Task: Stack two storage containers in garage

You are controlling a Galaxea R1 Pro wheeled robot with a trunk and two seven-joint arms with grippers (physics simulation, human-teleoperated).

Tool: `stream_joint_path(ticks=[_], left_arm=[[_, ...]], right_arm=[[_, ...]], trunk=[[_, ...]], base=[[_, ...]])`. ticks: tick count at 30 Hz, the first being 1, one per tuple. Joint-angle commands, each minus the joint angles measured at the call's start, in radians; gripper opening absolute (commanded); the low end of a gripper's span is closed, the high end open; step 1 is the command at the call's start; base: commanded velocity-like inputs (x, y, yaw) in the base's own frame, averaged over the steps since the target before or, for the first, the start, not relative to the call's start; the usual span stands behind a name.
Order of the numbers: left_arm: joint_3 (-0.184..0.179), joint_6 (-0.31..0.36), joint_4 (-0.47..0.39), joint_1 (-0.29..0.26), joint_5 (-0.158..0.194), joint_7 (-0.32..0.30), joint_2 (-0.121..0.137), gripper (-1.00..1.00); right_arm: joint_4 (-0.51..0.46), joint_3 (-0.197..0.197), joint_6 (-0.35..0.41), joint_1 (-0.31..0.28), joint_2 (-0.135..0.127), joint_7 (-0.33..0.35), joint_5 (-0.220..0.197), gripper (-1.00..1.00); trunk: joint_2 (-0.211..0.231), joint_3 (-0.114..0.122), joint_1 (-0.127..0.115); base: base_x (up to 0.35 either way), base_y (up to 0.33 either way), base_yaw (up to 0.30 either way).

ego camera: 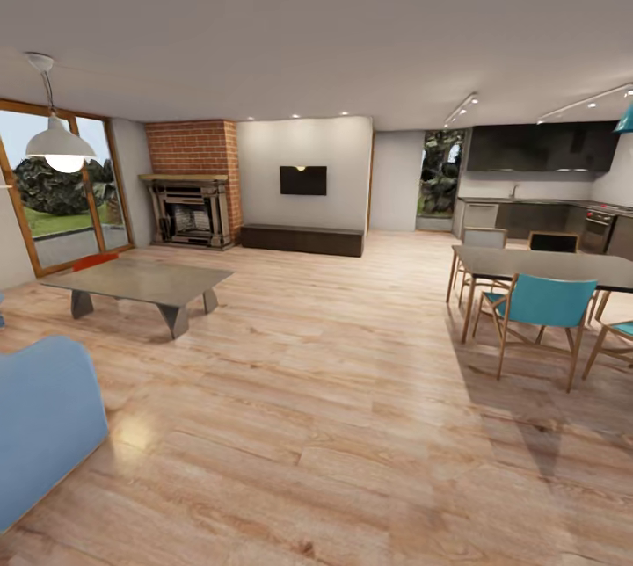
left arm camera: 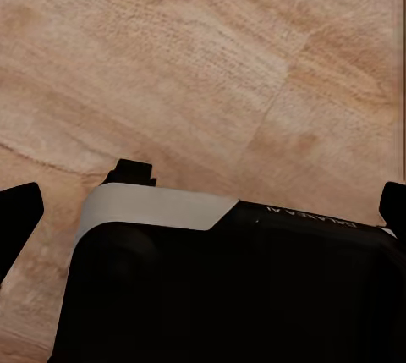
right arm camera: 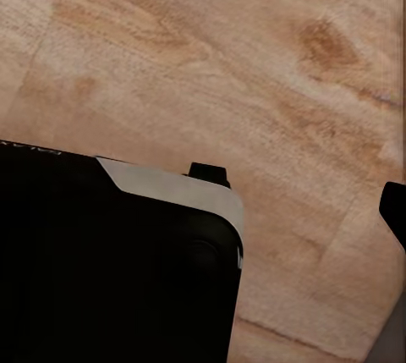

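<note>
Across the living room (ego camera: 316, 285) runs a light wood-plank floor (ego camera: 334, 425), the largest thing in the head view, reaching from the near foreground to the far wall. At the far left stands a brick fireplace (ego camera: 193, 188), with a dark screen (ego camera: 303, 180) on the pale wall beside it and a low dark cabinet (ego camera: 302, 240) beneath. A dining table (ego camera: 554, 267) with teal chairs (ego camera: 541, 307) sits at the right, in front of a dark kitchen. A low grey coffee tabletop (ego camera: 141, 282) stands at the left, near the large window, and a blue sofa (ego camera: 40, 421) corner fills the near left edge. Just behind the coffee tabletop a small orange-red edge shows, one storage container (ego camera: 94, 261), mostly hidden; the other cannot be made out. In each wrist view the left gripper (left arm camera: 203, 202) and right gripper (right arm camera: 296, 202) hang over the planks with dark fingertips spread wide, holding nothing.
</note>
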Motion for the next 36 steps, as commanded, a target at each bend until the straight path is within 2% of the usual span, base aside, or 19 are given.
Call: stream_joint_path(ticks=[1, 36], left_arm=[[-0.008, 0.001, -0.001, -0.001, 0.009, 0.002, 0.0, 1.0], [-0.008, -0.009, 0.001, -0.001, 0.012, 0.01, -0.003, 1.0]], right_arm=[[0.003, 0.008, -0.005, -0.001, 0.001, -0.005, 0.001, 1.0], [0.003, 0.005, -0.004, -0.001, -0.01, 0.007, -0.004, 1.0]], trunk=[[-0.001, -0.001, 0.001], [-0.001, -0.001, 0.001]], base=[[0.332, 0.0, 0.0], [0.332, 0.0, 0.0]])
